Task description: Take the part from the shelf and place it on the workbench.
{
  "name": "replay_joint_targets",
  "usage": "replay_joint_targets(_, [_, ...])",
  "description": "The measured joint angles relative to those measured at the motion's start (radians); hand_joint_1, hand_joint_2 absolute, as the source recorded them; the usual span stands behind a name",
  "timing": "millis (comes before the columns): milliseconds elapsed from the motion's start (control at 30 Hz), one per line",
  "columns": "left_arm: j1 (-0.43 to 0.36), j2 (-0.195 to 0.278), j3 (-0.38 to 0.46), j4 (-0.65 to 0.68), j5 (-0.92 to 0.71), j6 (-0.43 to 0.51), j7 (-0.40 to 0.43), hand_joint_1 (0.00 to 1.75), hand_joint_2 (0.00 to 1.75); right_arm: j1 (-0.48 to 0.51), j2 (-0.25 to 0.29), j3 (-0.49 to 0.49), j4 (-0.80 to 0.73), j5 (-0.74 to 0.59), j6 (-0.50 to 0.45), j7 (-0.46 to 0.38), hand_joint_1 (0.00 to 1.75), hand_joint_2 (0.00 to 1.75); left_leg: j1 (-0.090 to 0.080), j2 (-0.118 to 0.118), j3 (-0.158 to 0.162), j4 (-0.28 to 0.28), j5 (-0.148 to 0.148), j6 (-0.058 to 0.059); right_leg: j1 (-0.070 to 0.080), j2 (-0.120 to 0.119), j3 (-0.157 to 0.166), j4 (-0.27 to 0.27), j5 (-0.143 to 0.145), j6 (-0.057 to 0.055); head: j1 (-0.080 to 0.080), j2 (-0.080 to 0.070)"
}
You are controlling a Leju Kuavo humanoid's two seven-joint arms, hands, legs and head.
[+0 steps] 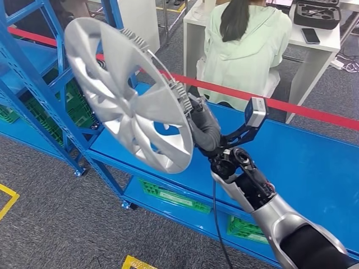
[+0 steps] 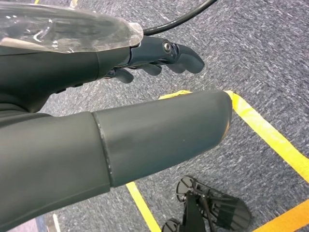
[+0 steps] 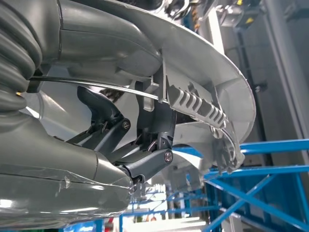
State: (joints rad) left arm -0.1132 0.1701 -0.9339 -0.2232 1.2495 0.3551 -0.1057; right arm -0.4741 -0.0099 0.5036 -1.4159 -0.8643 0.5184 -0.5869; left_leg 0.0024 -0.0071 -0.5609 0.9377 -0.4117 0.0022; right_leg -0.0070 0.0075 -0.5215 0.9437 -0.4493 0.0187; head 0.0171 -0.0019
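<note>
Right hand [image 1: 206, 130] fingers [image 3: 109, 113] clamped on the silver wheel cover's [image 1: 127, 92] rim, held tilted in the air above the blue desk [image 1: 304, 168] | shelf [image 1: 38, 73] far left | left hand [image 2: 109, 111] fingers [image 2: 182, 55] lie straight and together, empty, over the carpet [image 2: 262, 58].

We find ourselves in an industrial workshop or robot test floor. We note blue steel racking [image 1: 50, 95] with diagonal bracing, green plastic crates [image 1: 63, 115] stored on its low tiers, a long blue workbench surface [image 1: 313, 168], grey carpeted flooring [image 1: 55, 218] marked with yellow tape lines [image 1: 8, 202], and a red barrier tape [image 1: 296, 107] closing off the working zone. Beyond the tape we observe a person [image 1: 243, 50] seated at a white desk [image 1: 321, 42] that carries a phone [image 1: 310, 35] and a dark moulded tray [image 1: 317, 14].
</note>
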Motion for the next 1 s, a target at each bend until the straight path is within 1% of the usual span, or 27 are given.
replay_joint_targets(133, [-0.001, 0.000, -0.009, 0.000, -0.009, -0.004, 0.000, 0.00, 0.00, 0.024, 0.022, 0.006, -0.014, 0.009, 0.004, -0.002, 1.75, 1.75, 0.000, 0.000, 0.000, 0.000, 0.000, 0.000, 0.000, 0.000, 0.000, 0.000, 0.000, 0.000, 0.000, 0.000])
replay_joint_targets(267, [-0.006, 0.000, -0.019, 0.000, -0.016, -0.008, 0.000, 0.00, 0.00, 0.041, 0.030, 0.009, -0.024, 0.027, 0.003, 0.000, 1.75, 1.75, 0.000, 0.000, 0.000, 0.000, 0.000, 0.000, 0.000, 0.000, 0.000, 0.000, 0.000, 0.000, 0.000, 0.000])
replay_joint_targets(567, [-0.018, 0.000, -0.031, 0.000, -0.024, -0.014, 0.006, 0.00, 0.00, 0.075, 0.032, 0.034, -0.062, 0.139, -0.005, 0.042, 1.75, 1.75, 0.000, 0.000, 0.000, 0.000, 0.000, 0.000, 0.000, 0.000, 0.000, 0.000, 0.000, 0.000, 0.000, 0.000])
replay_joint_targets(833, [-0.024, -0.002, -0.046, 0.000, -0.035, -0.020, 0.007, 0.00, 0.00, 0.110, 0.032, 0.091, -0.112, 0.222, -0.038, 0.072, 1.75, 1.75, 0.000, 0.000, 0.000, 0.000, 0.000, 0.000, 0.000, 0.000, 0.000, 0.000, 0.000, 0.000, 0.000, 0.000])
replay_joint_targets(1000, [-0.027, -0.003, -0.047, 0.000, -0.029, -0.038, -0.015, 0.00, 0.00, 0.123, 0.032, 0.126, -0.141, 0.266, -0.059, 0.086, 1.75, 1.75, 0.000, 0.000, 0.000, 0.000, 0.000, 0.000, 0.000, 0.000, 0.000, 0.000, 0.000, 0.000, 0.000, 0.000])
